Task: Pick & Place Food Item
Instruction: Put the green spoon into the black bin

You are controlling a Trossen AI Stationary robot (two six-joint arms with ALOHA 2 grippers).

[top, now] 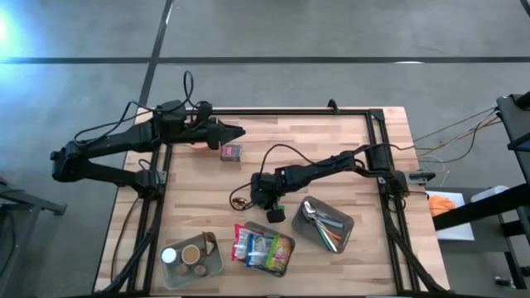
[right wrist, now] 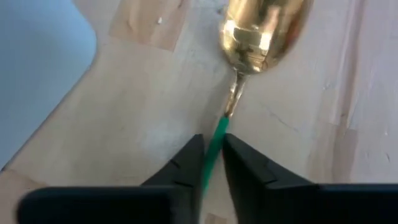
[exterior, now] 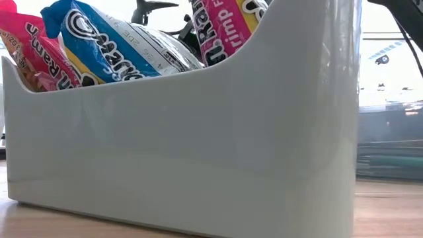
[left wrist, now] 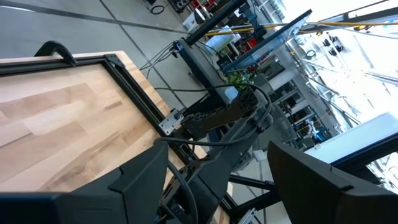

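Note:
A gold spoon with a thin green handle lies near the middle of the wooden table; it also shows in the high view, spoon. My right gripper is closing on that handle, and its arm reaches in from the table's right, right gripper. Food packets lie in a white tray at the near edge. My left gripper hovers open at the far left, above a small pink-and-grey packet. My right gripper is about to pinch the spoon's green handle between its two fingertips. The fingers come slanting down from the table's right and lie along the handle. The bowl points away from the gripper; whether it still rests on the wood, I cannot tell.
A grey bin of cutlery stands right of the gripper. A clear container with round items sits at the near left. A black frame edges the table. The white tray fills the low view.

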